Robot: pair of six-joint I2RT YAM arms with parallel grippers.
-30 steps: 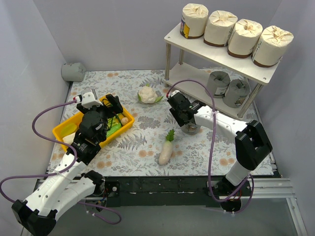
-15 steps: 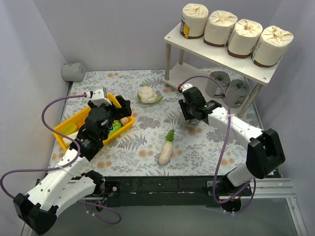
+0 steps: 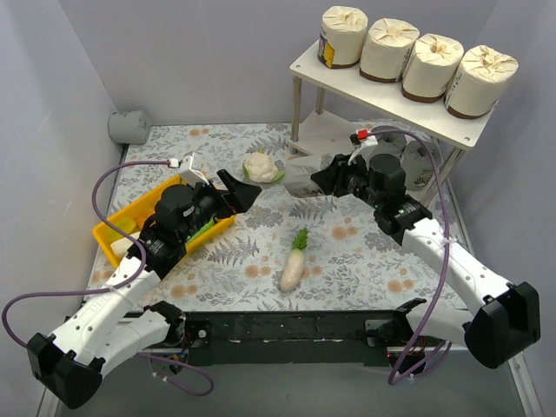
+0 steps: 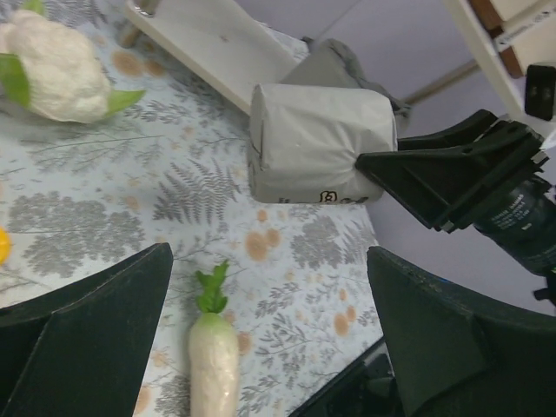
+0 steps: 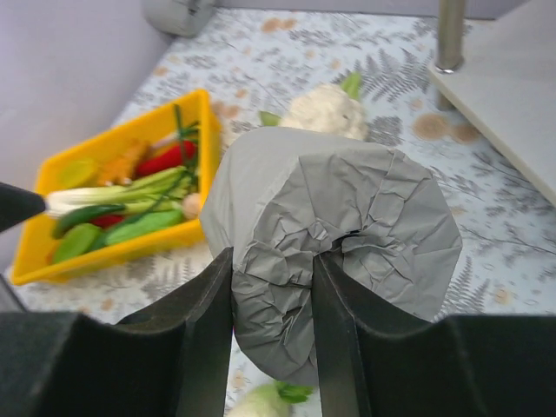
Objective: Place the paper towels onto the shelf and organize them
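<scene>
My right gripper (image 3: 320, 179) is shut on the pleated end of a grey paper towel roll (image 3: 298, 174), holding it sideways in the air in front of the shelf's lower board (image 3: 326, 132). In the right wrist view the fingers (image 5: 195, 321) pinch the crumpled end of that roll (image 5: 347, 217). Four cream rolls (image 3: 417, 56) stand on the shelf's top board (image 3: 313, 68). A grey roll (image 3: 426, 161) on the lower board is partly hidden behind the right arm. Another grey roll (image 3: 129, 127) lies in the far left corner. My left gripper (image 3: 238, 190) hangs open, holding nothing, past the tray's right end.
A yellow tray (image 3: 109, 231) of vegetables sits at the left under my left arm. A cauliflower (image 3: 261, 166) lies just left of the held roll. A long white radish (image 3: 294, 265) lies mid-mat. Walls close in on the left, back and right.
My right gripper closed on the grey roll on the mat, lifted it and turned it sideways toward the shelf. My left arm swung right from over the tray.
</scene>
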